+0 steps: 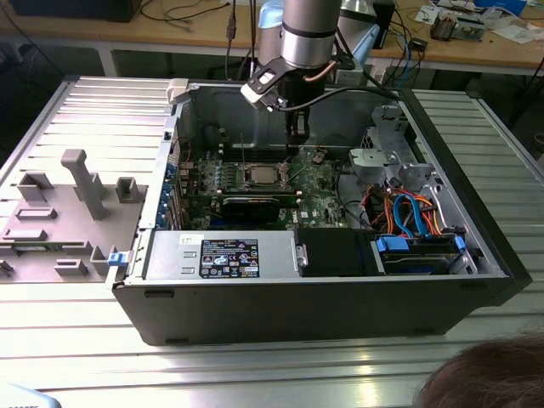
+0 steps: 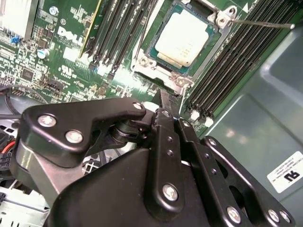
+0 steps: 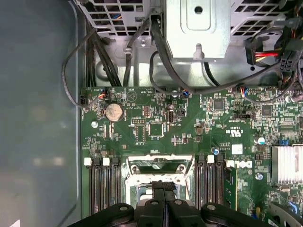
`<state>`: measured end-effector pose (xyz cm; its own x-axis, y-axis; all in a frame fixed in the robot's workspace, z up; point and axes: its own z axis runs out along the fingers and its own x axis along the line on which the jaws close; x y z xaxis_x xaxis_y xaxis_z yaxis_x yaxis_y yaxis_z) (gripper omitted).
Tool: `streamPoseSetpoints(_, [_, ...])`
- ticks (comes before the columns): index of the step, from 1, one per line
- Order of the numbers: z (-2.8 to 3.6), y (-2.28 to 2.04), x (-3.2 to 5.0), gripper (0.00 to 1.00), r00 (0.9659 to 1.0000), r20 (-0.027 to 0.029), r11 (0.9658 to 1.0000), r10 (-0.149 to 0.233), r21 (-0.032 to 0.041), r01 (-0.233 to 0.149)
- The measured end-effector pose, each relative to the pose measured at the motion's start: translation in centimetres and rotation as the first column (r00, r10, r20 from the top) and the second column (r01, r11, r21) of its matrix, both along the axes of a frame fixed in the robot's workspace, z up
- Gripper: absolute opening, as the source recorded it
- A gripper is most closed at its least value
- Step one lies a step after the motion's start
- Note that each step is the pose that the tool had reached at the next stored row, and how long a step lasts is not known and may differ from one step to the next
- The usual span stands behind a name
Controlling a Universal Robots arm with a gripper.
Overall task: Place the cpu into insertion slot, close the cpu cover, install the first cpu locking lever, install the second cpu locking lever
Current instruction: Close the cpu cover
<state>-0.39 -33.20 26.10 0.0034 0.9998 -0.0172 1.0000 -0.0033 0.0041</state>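
Ribbed aluminium forms the surface (image 1: 255, 374), with cable-strewn wooden benches (image 1: 484, 53) behind. From the exterior view's left come a grey moulded fixture tray (image 1: 68, 212), then an open black computer case (image 1: 297, 306) holding a green motherboard (image 1: 327, 200), a grey power supply (image 1: 221, 255) and blue and orange cables (image 1: 408, 212). Inside, the cpu (image 2: 182, 40) sits in the insertion slot (image 2: 218, 21). The arm's hand (image 2: 163, 99), fingers pressed narrow together, hangs with its tips just beside the cpu cover (image 3: 156, 179) at the slot's edge. A person's hair (image 1: 484, 374) shows at far right.
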Motion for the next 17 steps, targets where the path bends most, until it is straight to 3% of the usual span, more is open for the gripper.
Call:
streamPoseSetpoints(3, [0.00, 0.00, 0.67, 0.11, 1.0000, 0.0000, 1.0000, 0.000, -0.0001, 0.000])
streamPoseSetpoints(17, [0.00, 0.00, 2.24, 0.11, 1.0000, 0.0000, 1.0000, 0.000, 0.0000, 0.000])
